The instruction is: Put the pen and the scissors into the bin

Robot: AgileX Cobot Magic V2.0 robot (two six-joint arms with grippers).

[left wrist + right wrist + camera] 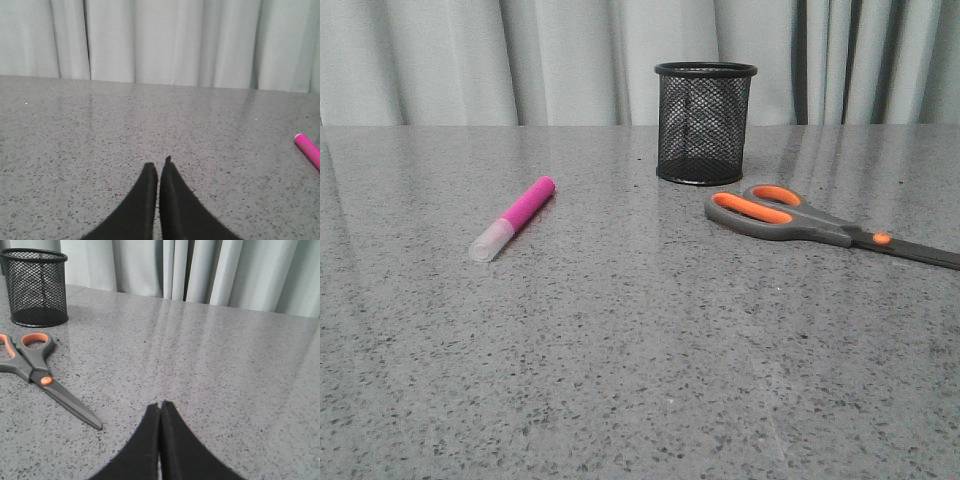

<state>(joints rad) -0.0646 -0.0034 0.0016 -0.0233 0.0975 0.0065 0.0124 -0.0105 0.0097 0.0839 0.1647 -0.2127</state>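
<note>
A black mesh bin (705,122) is standing upright on a speckled grey table (620,350), in front of pale curtains (470,60). Nothing appears to be sitting inside the bin, so the task looks not yet begun. The pen (513,218) is lying flat well to the left of the bin, its frosted cap pointing away from it. The scissors (820,222) are lying closed just right of the bin, handles nearest it; the blade tips are running off the front view's edge. The left gripper (160,169) and right gripper (160,407) are each showing fingers pressed together, gripping nothing. Neither arm is appearing in the front view.
</note>
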